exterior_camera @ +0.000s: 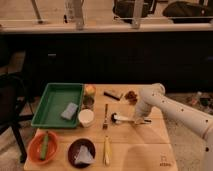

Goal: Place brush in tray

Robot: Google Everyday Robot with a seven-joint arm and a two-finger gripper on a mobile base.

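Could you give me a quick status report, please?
Pincer shut on brush handle, low over table. Brush lying flat. Fork and cup between it and tray.

Arm [172, 107] bent downward, pincer [141, 120] closed, low right-centre

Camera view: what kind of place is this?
Probably a robot lab or office workspace: a wooden table with a green tray, orange bowl and fork, before a long dark counter. The robot's tool is low at the table's right side, shut on the brush.

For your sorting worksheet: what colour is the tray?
The tray is green, clearest in camera view; gripper shut on brush beside fork.
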